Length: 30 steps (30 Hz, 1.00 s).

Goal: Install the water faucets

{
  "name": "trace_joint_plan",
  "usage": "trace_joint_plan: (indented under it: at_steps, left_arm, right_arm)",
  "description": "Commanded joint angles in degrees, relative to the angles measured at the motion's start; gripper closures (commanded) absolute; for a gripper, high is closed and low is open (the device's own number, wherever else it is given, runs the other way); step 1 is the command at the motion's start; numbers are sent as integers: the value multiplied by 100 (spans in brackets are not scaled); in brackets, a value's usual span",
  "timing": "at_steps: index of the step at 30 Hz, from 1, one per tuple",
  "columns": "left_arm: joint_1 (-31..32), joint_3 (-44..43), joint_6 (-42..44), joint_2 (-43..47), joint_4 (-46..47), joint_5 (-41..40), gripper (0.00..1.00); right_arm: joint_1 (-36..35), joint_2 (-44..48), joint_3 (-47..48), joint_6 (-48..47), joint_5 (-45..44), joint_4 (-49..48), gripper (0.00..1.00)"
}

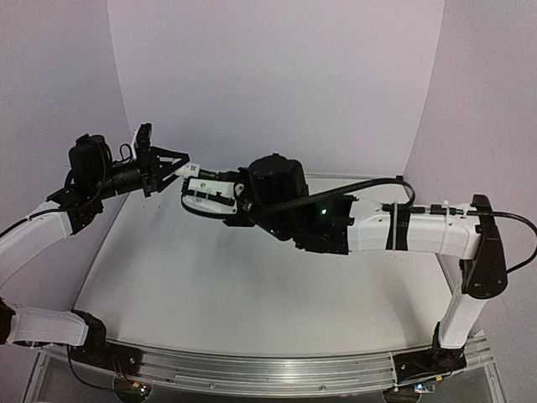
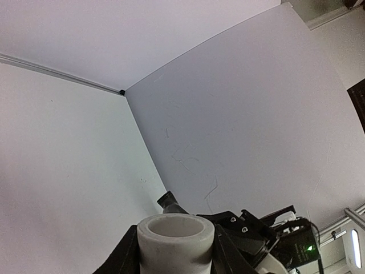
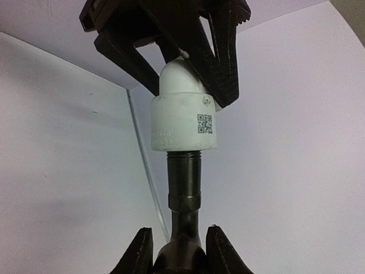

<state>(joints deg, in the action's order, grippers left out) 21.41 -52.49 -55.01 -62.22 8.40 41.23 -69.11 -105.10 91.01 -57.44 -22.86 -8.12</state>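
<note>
The water faucet is held in mid-air between both arms. My left gripper (image 1: 172,168) is shut on the white elbow fitting (image 1: 186,171), whose open mouth (image 2: 175,237) fills the bottom of the left wrist view. In the right wrist view the black tap (image 3: 183,188) has its threaded end seated in the fitting (image 3: 182,123), which carries a small square code. My right gripper (image 3: 181,254) is shut on the tap's rounded body, one finger on each side. The left arm's black fingers (image 3: 222,63) clamp the fitting from above. The tap's lever handle is hidden.
A white tabletop (image 1: 252,285) lies below the raised grippers, with pale curved backdrop walls (image 1: 277,75) behind and to both sides. The right arm's forearm and black cable (image 1: 394,222) stretch across the right half. An aluminium rail (image 1: 268,369) runs along the near edge.
</note>
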Motion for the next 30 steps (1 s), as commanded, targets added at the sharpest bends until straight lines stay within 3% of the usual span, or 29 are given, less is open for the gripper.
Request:
trace_joint_plan:
  at_steps: [1,5,8,12,19,28,30]
  left_arm:
    - [56,-315,25,95,539,320,100]
    - [59,-329,18,76,554,378,100]
    - [56,-348,1,33,578,454,100]
    - [56,-370,-24,8,634,539,100]
    - [58,-317,-136,24,803,668,100]
    - [60,-300,-159,24,857,770,100]
    - [57,-292,-145,39,840,769,100]
  right_arm:
    - [621,453,900,2430,2393,1686,100]
    - [1580,456,1216,4116,5277,2115,100]
    - [2104,185,1425,5206,6960,2105,100]
    - [2548,-482,2064,6682,8177,2086,100]
    - [3109,-1688,2815,9208,9206,1419,100]
    - [3406,-2639,2866,10836,8879,1069,100]
    - [3429,-2608,2768,10810,8839,1055,92]
